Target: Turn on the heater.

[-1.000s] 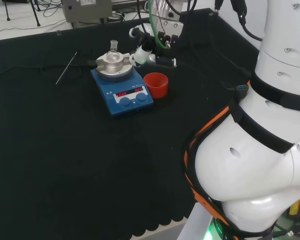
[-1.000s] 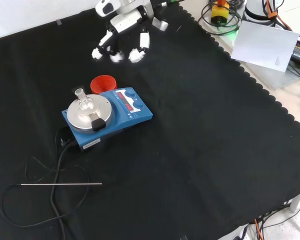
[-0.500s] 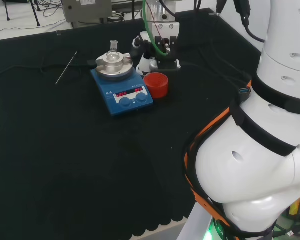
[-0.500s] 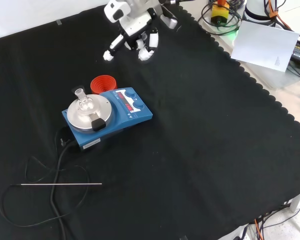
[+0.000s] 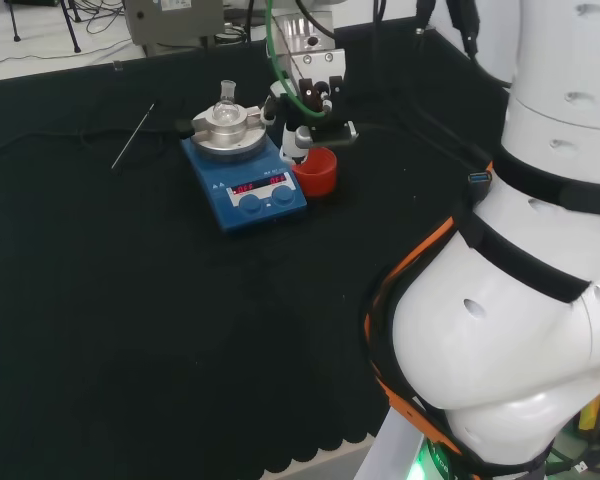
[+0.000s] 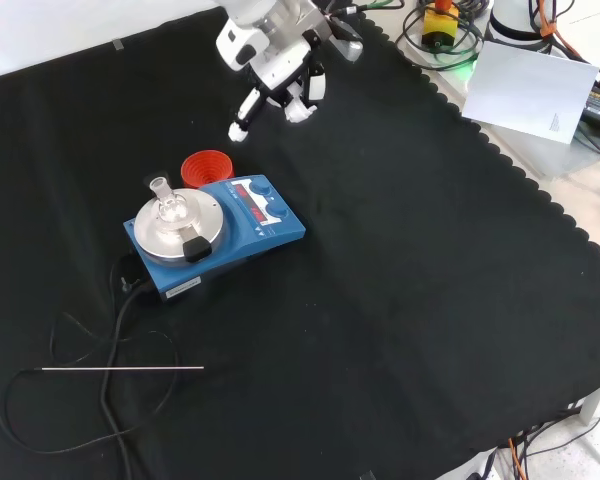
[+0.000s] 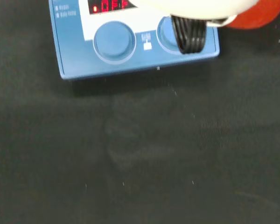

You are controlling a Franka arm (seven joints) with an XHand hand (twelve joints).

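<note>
Head view: the hand [image 5: 313, 105], fingers relaxed and empty, had moved closer to the red cup [image 5: 314, 170], the heater [image 5: 243, 172] beside. Front view: hand [image 6: 280, 72] nearer the heater [image 6: 216, 235]. Wrist view: two knobs [image 7: 113, 41] below; approach under way.

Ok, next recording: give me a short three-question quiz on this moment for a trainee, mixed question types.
1. True or false: the hand is touching the heater.
2. Multiple choice: what sits on the heater's metal plate? A) a small glass flask B) a red cup C) nothing
3. Fill in: in the head view, the red cup stands just to the ____ of the heater.

Key: 1. False, it hangs above the cloth near the cup. 2. A. 3. right.
</note>
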